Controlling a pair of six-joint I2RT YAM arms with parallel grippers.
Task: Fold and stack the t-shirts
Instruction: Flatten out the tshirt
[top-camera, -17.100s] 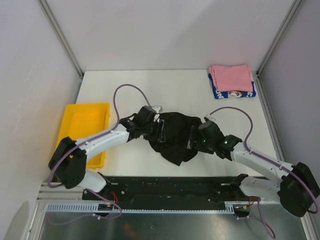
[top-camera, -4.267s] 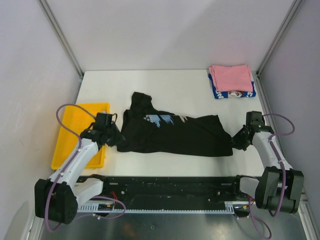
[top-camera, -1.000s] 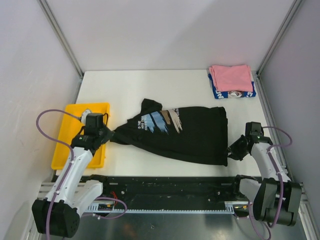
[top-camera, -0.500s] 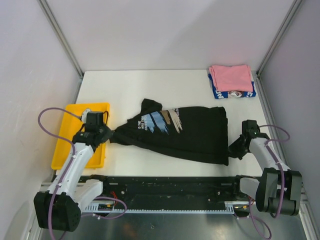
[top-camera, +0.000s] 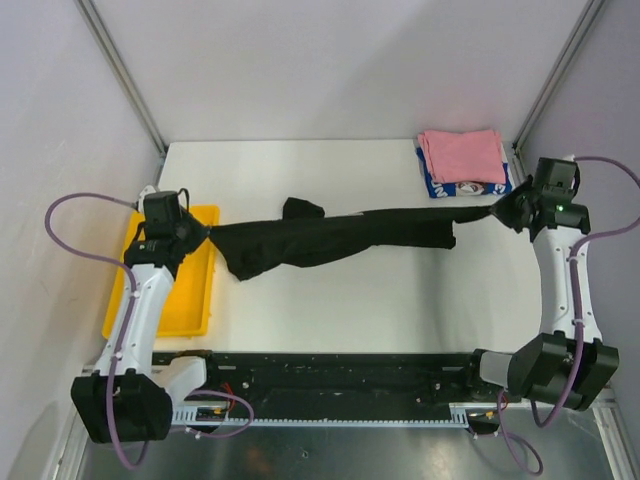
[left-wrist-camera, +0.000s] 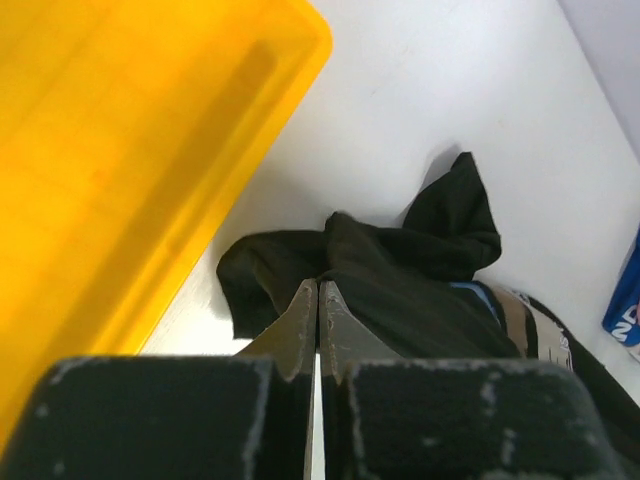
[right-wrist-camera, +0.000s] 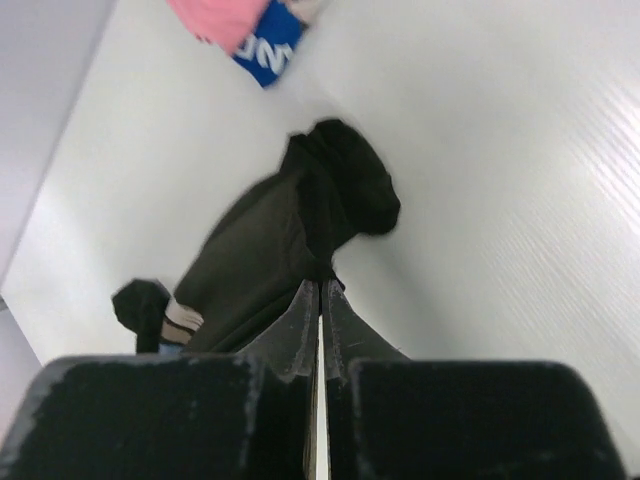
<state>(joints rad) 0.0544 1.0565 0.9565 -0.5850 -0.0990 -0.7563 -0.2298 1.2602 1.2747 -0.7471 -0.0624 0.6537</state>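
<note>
Both pairs of jaws grip the black shirt (top-camera: 330, 240), stretched between them over the bench (top-camera: 350, 300). Spreading is in hand; next it likely needs laying flat

Bright, even light, soft shadows; near fingers (left-wrist-camera: 296, 335) blur in both wrist views.

You're looking at a black cloth t-shirt (top-camera: 330, 238) whose print (left-wrist-camera: 518, 322) seems blue, brown and cream; a pink folded cloth shirt (top-camera: 462, 155); a blue-and-white folded cloth shirt (top-camera: 470, 188); a yellow rectangular plastic tray (top-camera: 195, 290).
</note>
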